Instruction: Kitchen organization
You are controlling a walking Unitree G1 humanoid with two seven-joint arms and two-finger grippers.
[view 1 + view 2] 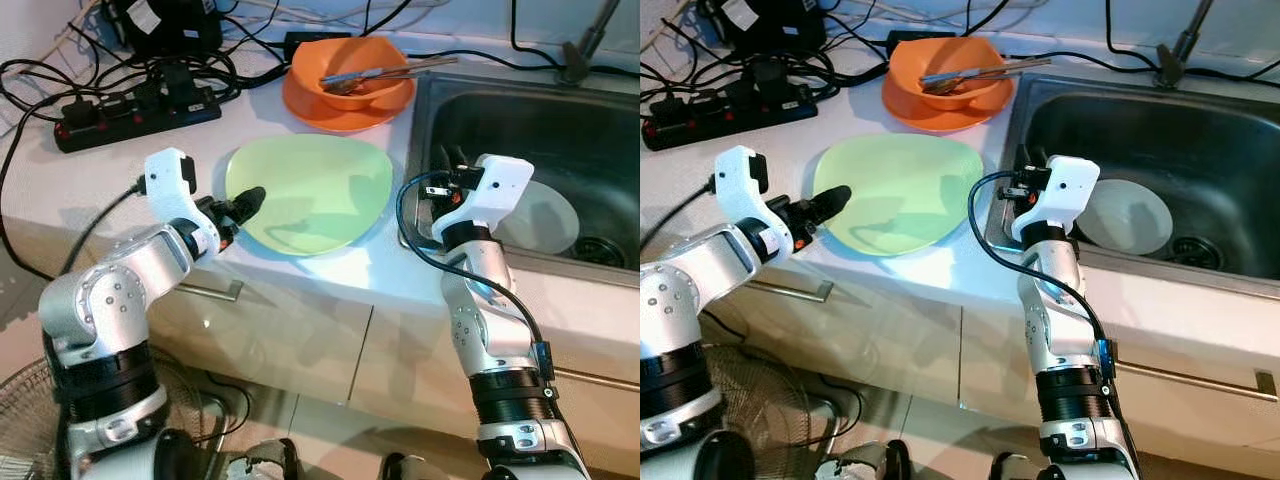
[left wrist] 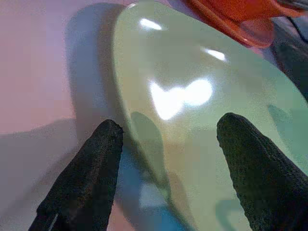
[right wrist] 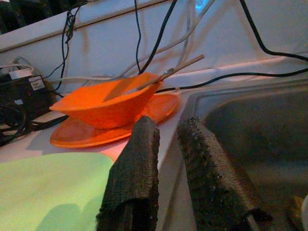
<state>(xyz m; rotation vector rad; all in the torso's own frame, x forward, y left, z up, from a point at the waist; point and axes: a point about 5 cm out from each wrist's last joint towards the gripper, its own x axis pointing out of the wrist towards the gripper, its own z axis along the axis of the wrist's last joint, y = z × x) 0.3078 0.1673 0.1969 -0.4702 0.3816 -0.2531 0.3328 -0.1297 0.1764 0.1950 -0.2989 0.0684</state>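
Two tools: left open at green plate edge.

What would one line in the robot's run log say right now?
left gripper: open, straddling green plate rim | right gripper: nearly closed at sink edge | orange bowl: holds utensils

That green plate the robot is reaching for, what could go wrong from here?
The left gripper has its open fingers astride the rim of the green plate, which lies flat near the counter's front edge; a shallow grip might let it slip and slide off. Pushing it back could knock the orange bowl and the utensils resting loosely in it. The right gripper hovers at the sink's edge close by, so the arms could crowd each other.
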